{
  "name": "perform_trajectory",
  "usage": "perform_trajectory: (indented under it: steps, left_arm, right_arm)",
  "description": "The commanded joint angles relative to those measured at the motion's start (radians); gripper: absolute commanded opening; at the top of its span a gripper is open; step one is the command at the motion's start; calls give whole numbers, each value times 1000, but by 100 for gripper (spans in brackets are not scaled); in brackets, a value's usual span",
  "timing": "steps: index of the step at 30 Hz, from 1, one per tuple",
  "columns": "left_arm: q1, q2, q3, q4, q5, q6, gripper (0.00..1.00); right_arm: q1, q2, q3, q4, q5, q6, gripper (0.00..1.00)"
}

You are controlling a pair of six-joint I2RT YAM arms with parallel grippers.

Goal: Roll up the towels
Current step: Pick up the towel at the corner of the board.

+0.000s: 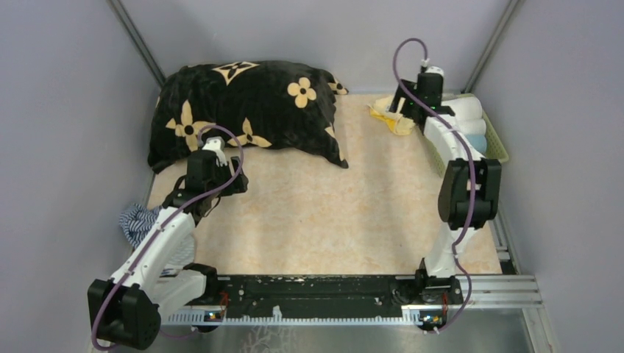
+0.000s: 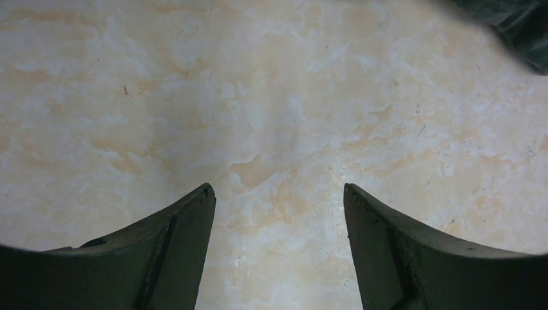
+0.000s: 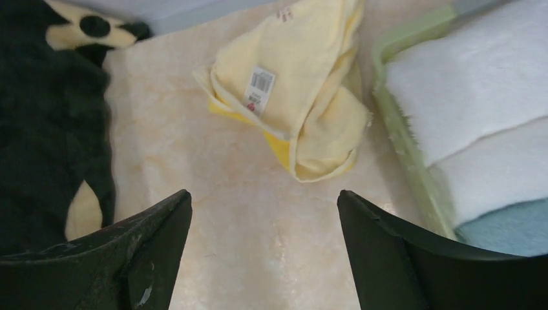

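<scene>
Right wrist view shows one pale yellow terry towel [image 3: 304, 97], crumpled, lying on the marble-pattern table [image 3: 245, 258] just beside one light green plastic basket [image 3: 400, 129]. Inside the basket lie two white soft rolls [image 3: 478, 84] and one light blue terry towel [image 3: 510, 226]. The right gripper [image 3: 263, 194] hangs near the yellow towel, fingers wide apart, holding nothing. The left gripper [image 2: 279, 188] is also wide open and holds nothing, over the table near the one black cushion with cream flowers [image 1: 243, 110]. One blue-and-white striped cloth [image 1: 137, 220] lies at the left edge.
</scene>
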Motion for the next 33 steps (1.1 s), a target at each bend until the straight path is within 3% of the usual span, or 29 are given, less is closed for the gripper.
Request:
perform_trajectory:
  steps: [1,7,14,16,18,21,25,28,33]
  left_arm:
    - [7,-1,-20,38,-19,4,78]
    - [8,20,-2,-16,3,-27,78]
    - [9,24,44,-76,32,-64,79]
    - [8,24,49,-86,31,-63,79]
    - [8,23,49,-93,31,-65,79]
    - [8,20,42,-86,42,-74,79]
    - [8,16,24,-54,84,-92,79]
    - [8,17,12,-34,120,-100,79]
    - [8,25,-9,-8,198,-100,79]
  right_arm:
    - [68,125,97,43,80,-196,81]
    - [114,318,234,109,190,-387,72]
    - [119,565,467,21,243,-507,70]
    - [119,623,532,-44,236,-517,63]
    - [127,649,552,-104,216,-516,48]
    - [153,602,457,-112,202,-502,23]
    - [207,447,259,-104,221,-442,0]
    - [240,342,131,-158,226,-340,0]
    - [279,133,-106,-224,93,-145,0]
